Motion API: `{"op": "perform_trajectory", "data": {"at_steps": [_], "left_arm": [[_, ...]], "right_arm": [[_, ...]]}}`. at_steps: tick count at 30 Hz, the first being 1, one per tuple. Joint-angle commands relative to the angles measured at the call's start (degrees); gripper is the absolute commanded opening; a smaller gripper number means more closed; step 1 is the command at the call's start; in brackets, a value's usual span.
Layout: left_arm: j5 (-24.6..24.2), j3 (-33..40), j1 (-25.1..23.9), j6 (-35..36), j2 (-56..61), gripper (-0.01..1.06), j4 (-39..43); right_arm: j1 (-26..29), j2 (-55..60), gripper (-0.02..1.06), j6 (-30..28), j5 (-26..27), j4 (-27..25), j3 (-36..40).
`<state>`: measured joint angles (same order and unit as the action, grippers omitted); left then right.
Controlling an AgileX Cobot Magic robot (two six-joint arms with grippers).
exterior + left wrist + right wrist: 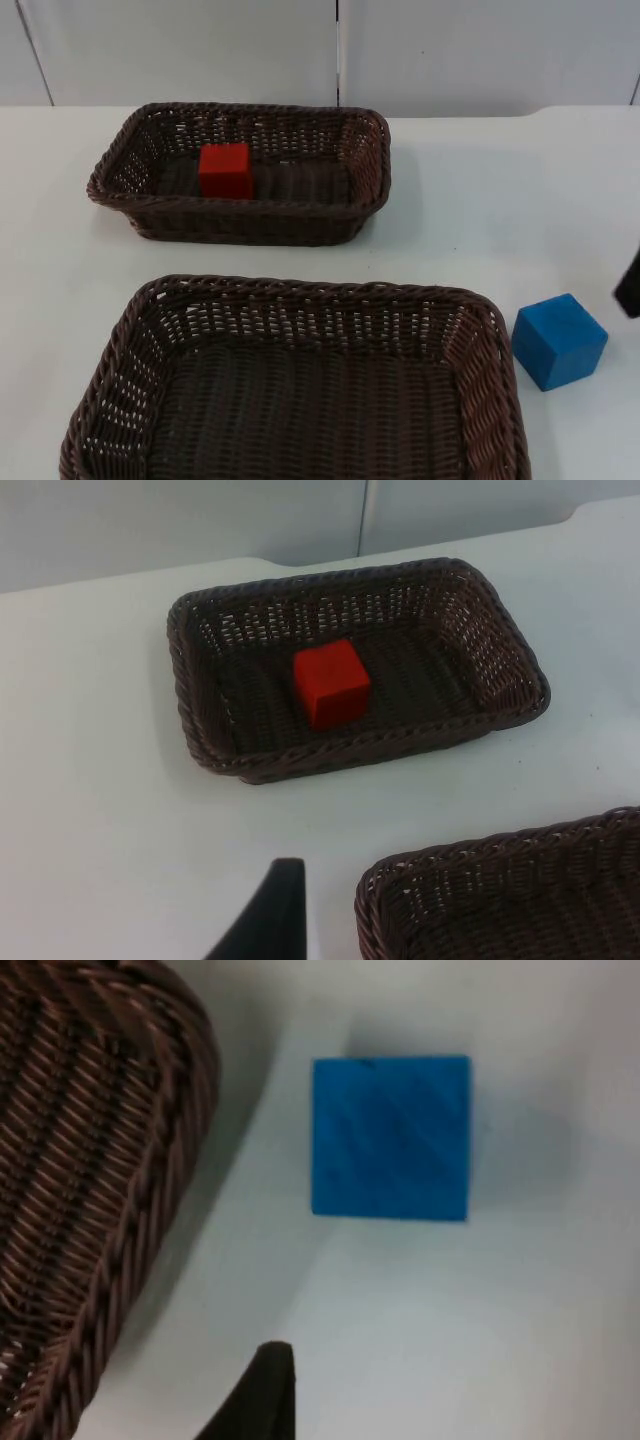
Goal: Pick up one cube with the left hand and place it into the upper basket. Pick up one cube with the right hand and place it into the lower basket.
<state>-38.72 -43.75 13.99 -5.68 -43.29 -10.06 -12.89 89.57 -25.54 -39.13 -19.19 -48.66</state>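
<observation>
The lower basket (300, 390) fills the bottom of the top view, nothing in it yet. The blue cube (559, 340) sits on the white bench (500, 200) at lower right, just beside that basket's right wall. The right pincer (630, 285) hangs at the right edge near the cube (how wide its fingers stand, I cannot tell). A finger may catch the wicker and knock the cube askew, since the gap is slim. Farther back, the red cube (225, 170) already lies in the upper basket (240, 225). The left pincer (270, 920) waits above the bench, its spread likewise unclear.
</observation>
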Motion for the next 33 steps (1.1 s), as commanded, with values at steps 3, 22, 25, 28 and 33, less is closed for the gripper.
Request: {"op": "perform_trajectory", "data": {"at_steps": [3,22,25,28,33], "left_arm": [[0.08,0.22,0.31,0.03,0.38,1.05,-0.42],[0.08,0.22,0.31,0.03,0.38,1.05,-0.30],[0.08,0.22,0.31,0.03,0.38,1.05,-0.19],[0.08,0.22,0.31,0.03,0.38,1.05,-0.19],[0.08,0.22,0.31,0.03,0.38,1.05,-0.09]], "right_arm": [[-4.13,1.73,0.98,-0.85,5.01,4.15,-0.43],[-9.76,12.22,0.98,1.04,20.37,7.14,-0.43],[-9.76,14.35,0.98,2.02,21.70,7.14,-0.43],[-9.76,16.19,0.98,2.16,23.03,6.98,-0.43],[-9.76,18.83,0.98,2.16,24.36,6.85,-0.43]]}}
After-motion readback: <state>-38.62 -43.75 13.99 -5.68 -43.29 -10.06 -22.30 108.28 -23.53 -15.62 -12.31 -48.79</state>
